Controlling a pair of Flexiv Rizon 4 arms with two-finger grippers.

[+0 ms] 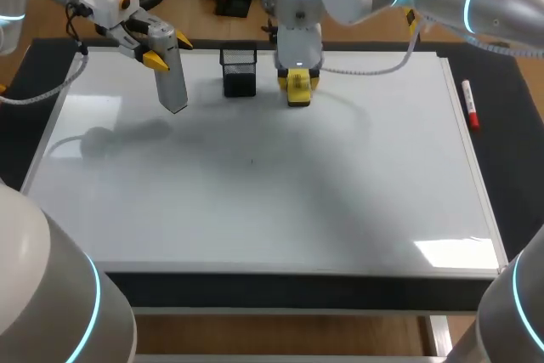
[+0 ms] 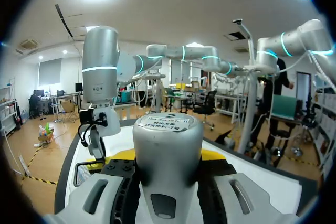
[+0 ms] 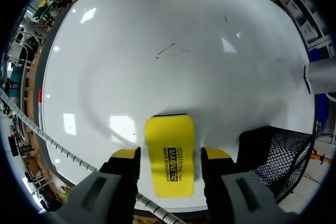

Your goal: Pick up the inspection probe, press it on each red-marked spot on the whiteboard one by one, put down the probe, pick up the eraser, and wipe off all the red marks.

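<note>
Right gripper (image 3: 170,157) straddles the yellow eraser (image 3: 169,129), its fingers apart with a sliver of gap on each side. The eraser lies flat on the whiteboard (image 3: 157,40), just beside the black mesh pen holder (image 3: 278,153). To take it well, close squarely on its long sides, centred, and lift level, clear of the holder. No red marks show, only faint dark strokes. Farther off, the left gripper (image 1: 168,50) clamps the inspection probe (image 1: 174,87) above the board. The eraser bears black print and the probe's cap a label.
</note>
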